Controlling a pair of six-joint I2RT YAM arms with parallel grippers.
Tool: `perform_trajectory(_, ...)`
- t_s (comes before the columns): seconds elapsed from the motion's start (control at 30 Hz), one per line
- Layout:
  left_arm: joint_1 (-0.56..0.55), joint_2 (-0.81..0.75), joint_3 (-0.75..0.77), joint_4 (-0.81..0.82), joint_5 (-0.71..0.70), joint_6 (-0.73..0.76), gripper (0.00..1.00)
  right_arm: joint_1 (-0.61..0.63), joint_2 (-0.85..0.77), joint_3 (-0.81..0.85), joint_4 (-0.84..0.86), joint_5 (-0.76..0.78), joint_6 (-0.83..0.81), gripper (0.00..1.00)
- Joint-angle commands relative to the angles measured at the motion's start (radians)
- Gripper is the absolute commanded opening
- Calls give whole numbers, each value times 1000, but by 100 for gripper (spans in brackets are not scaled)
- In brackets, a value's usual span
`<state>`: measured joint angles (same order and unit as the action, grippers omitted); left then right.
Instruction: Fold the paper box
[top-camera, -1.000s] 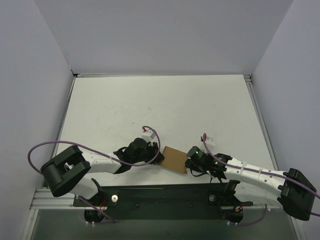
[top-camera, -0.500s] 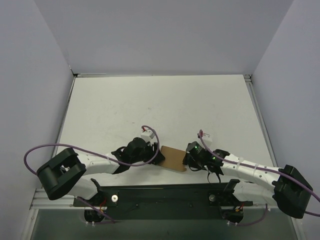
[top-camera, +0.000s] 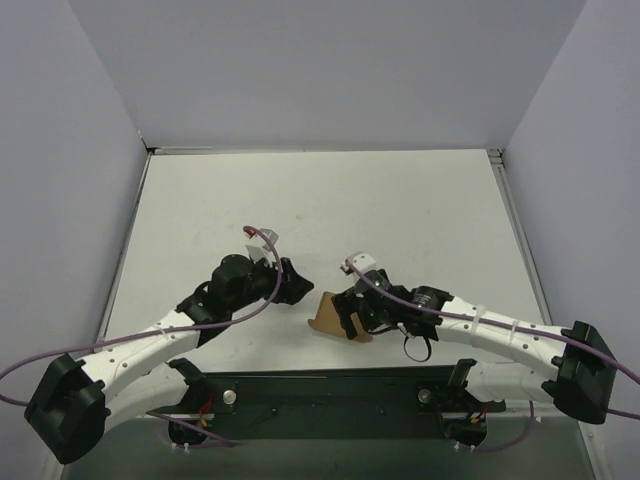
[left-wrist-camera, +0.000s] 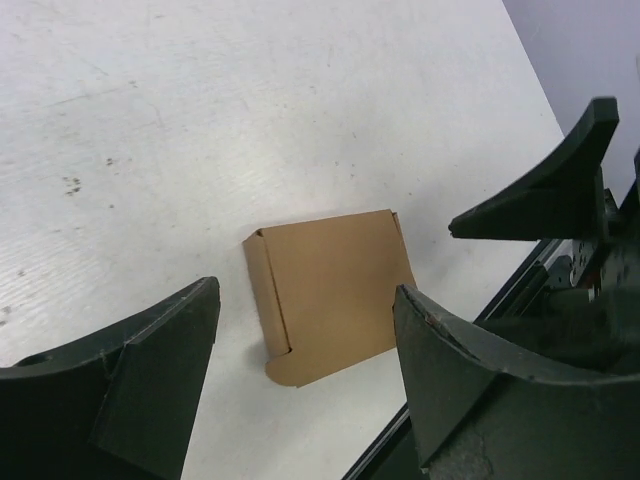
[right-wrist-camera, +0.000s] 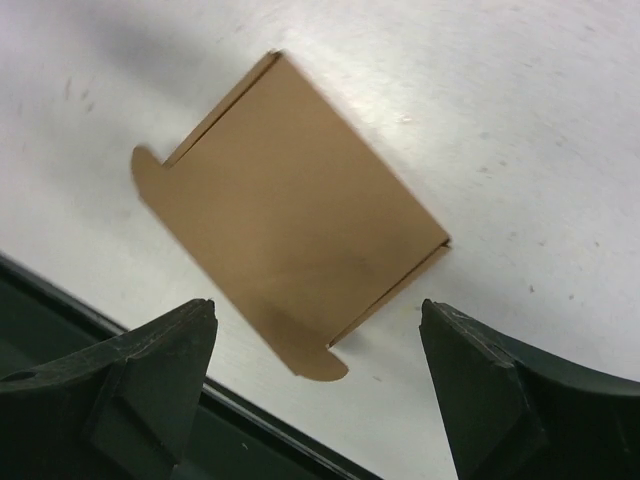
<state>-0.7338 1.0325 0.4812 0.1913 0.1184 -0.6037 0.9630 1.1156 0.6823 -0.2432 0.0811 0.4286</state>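
**Flat box lying free under spread jaws**

A white table (top-camera: 320, 200) is enclosed by pale grey walls. Near its front edge the paper box (left-wrist-camera: 330, 295) is laid collapsed and untouched. The left gripper (left-wrist-camera: 305, 292) and right gripper (right-wrist-camera: 315, 308) are held wide apart above it, with nothing clasped. The card is judged light, thin and easily creased, so it is best pinched at an edge or tab. Nothing is contained in it.

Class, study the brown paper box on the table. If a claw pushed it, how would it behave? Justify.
The paper box looks like thin folded card, so it would probably slide rather than roll. Its loose rounded tabs suggest it may flex or spring open if pinched.
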Motion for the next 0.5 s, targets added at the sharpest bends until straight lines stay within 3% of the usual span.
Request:
perform_trajectory(0.0, 82, -125, 48, -189, 64, 50, 80, 182, 72, 63, -4, 107, -264, 86)
perform_trajectory(0.27, 287, -278, 100, -372, 193, 67, 82, 350, 253, 97, 88, 380, -390, 87)
perform_trajectory(0.47, 352, -290, 143, -443, 251, 123, 83, 419, 372, 129, 131, 428, -491, 80)
